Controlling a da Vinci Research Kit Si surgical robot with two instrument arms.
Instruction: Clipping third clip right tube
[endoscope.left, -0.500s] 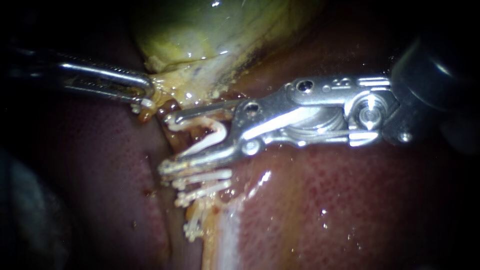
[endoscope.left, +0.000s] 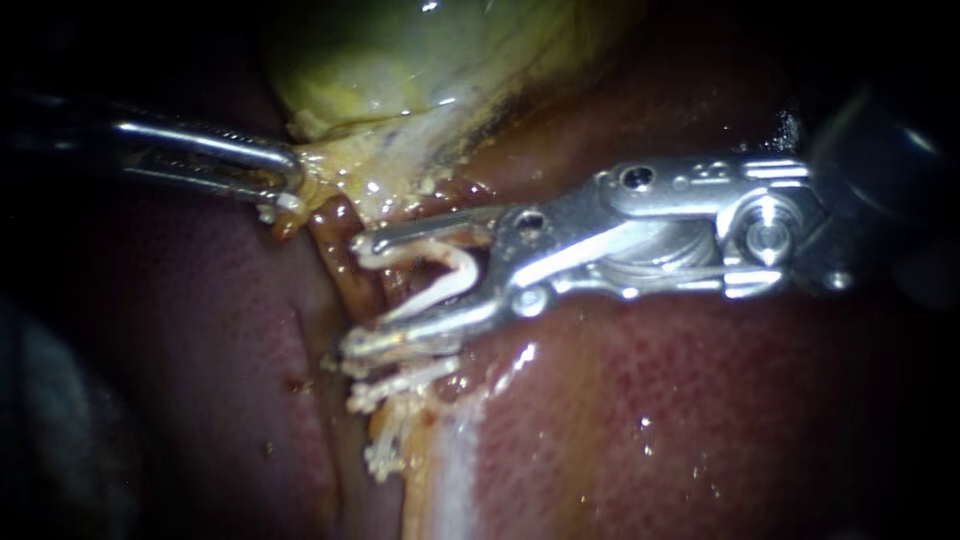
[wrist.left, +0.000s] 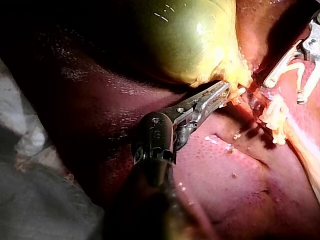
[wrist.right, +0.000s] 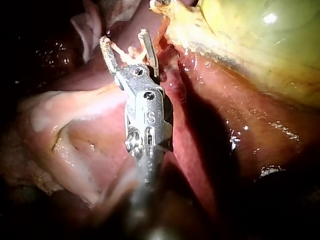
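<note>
My right instrument (endoscope.left: 352, 294) comes in from the right, its two jaws spread wide and holding an open white clip (endoscope.left: 450, 278) between them. A brown tube (endoscope.left: 338, 240) runs down from the gallbladder's neck and crosses the mouth of the jaws near their tips. Just below the lower jaw, white clips (endoscope.left: 410, 378) sit across the tissue, with another clip (endoscope.left: 385, 455) lower down. My left instrument (endoscope.left: 285, 185) is shut on yellowish tissue at the gallbladder's neck. In the right wrist view the spread jaws (wrist.right: 125, 39) carry the clip (wrist.right: 131, 52).
The green-yellow gallbladder (endoscope.left: 400, 60) lies above both instruments. Dark red liver (endoscope.left: 700, 400) fills the area below and to the right. A pale strip of tissue (endoscope.left: 455, 470) runs down from the clips. In the left wrist view, grey cloth (wrist.left: 30, 200) lies beside the liver.
My right instrument has drawn back a little to the right and slightly down, its jaws still spread on the clip. The left instrument and the placed clips have stayed put.
</note>
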